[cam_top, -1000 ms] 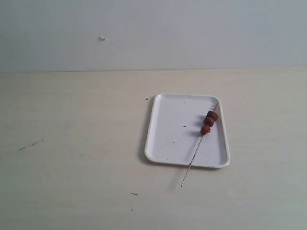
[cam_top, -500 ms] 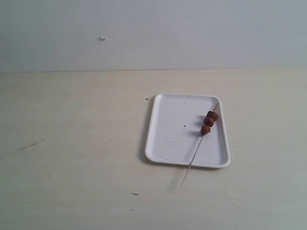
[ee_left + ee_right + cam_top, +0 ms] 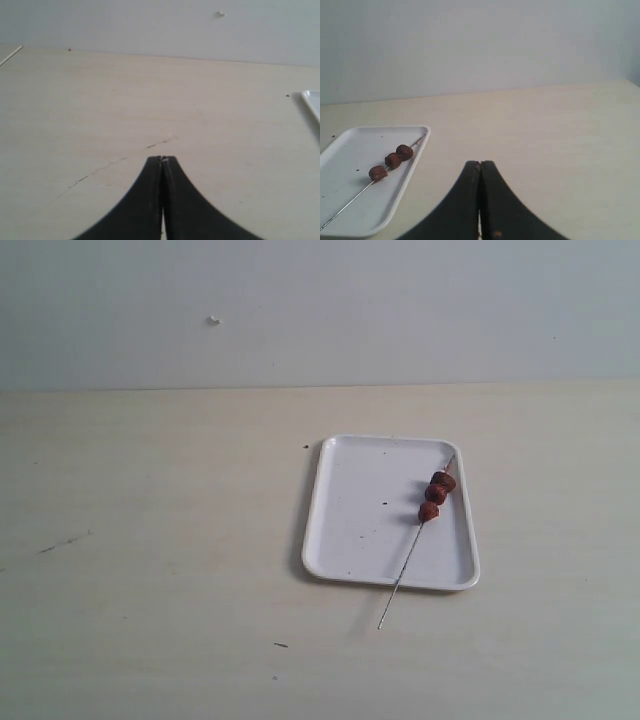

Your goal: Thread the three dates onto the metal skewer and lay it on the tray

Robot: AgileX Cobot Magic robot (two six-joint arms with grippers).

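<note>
The white tray (image 3: 370, 530) lies on the table right of centre. Across its right side rests the thin metal skewer (image 3: 407, 562), its near end jutting past the tray's front rim over the table. The three dates (image 3: 435, 494) sit threaded close together on the skewer's far half. The right wrist view also shows the tray (image 3: 395, 200), the skewer (image 3: 350, 200) and the dates (image 3: 393, 160). My right gripper (image 3: 480, 163) is shut and holds nothing, well clear of the tray. My left gripper (image 3: 161, 158) is shut and holds nothing, over bare table. Neither arm appears in the exterior view.
The light wooden table (image 3: 150, 540) carries a dark scratch (image 3: 62, 541) at the left and small dark specks (image 3: 280, 645) near the front. A pale wall (image 3: 320, 310) runs behind it. A corner of the tray (image 3: 312, 100) shows in the left wrist view.
</note>
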